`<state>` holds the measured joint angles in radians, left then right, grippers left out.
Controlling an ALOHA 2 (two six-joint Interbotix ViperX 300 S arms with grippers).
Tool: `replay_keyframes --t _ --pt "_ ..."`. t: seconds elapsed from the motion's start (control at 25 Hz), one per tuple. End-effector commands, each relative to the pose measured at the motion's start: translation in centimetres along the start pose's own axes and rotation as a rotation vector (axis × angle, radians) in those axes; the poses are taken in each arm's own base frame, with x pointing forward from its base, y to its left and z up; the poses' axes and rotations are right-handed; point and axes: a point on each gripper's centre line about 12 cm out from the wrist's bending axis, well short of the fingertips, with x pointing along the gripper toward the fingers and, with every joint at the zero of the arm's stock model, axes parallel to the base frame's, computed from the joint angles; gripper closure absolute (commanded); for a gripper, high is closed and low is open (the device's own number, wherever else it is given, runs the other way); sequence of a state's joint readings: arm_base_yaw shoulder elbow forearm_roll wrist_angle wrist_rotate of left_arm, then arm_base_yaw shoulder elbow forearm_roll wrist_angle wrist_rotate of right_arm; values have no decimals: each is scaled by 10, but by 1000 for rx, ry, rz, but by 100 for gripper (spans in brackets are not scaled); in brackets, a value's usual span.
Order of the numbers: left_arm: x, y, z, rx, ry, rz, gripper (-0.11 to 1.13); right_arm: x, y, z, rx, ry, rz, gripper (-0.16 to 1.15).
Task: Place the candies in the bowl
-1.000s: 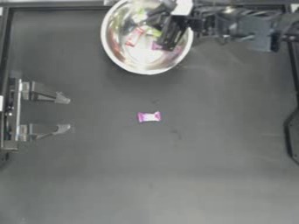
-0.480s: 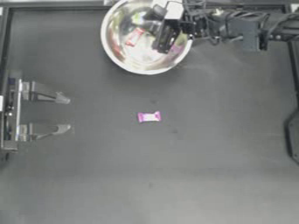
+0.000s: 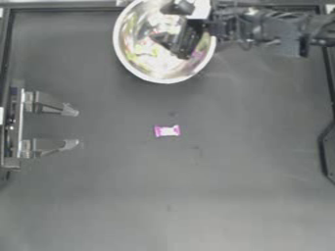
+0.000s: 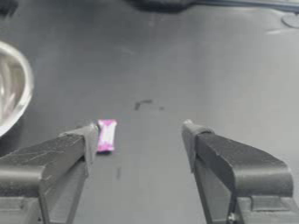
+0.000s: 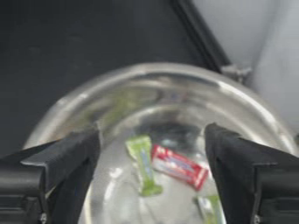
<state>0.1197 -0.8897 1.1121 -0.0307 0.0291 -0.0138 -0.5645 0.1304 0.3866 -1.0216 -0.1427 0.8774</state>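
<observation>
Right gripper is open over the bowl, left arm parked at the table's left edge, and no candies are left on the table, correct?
Not quite: one pink candy lies on the table, as the top view shows. The right gripper is open over the bowl; the left gripper is parked left.

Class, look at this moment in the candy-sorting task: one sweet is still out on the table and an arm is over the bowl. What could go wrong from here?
1. The right gripper hangs open inside the bowl; pulling out carelessly could nudge the rim and shift the bowl.
2. The pink candy lies flat on the table, small and thin, so a pinch may slip off its wrapper.
3. The left gripper, parked open at the table's left side, might obstruct a low reach.
</observation>
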Motion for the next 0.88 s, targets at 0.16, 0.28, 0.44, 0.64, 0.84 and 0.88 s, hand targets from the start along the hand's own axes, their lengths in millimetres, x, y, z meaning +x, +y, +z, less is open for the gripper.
replay_keyframes --t 0.16,0.28,0.44,0.64,0.84,0.88 --pt "0 0 6 -2 -20 -1 9 -67 31 37 5 -190 129 0" --pt "0 0 5 0 -17 -1 9 -92 49 35 -13 -214 173 0" --pt "0 0 6 8 -20 -1 9 -127 74 30 -41 -236 221 0" --pt "0 0 7 18 -21 0 9 -175 96 22 -55 -254 233 1" --pt "0 0 6 41 -20 0 9 -214 112 8 -14 -250 241 1" --pt "0 0 6 46 -20 1 9 -221 114 4 -7 -247 247 1"
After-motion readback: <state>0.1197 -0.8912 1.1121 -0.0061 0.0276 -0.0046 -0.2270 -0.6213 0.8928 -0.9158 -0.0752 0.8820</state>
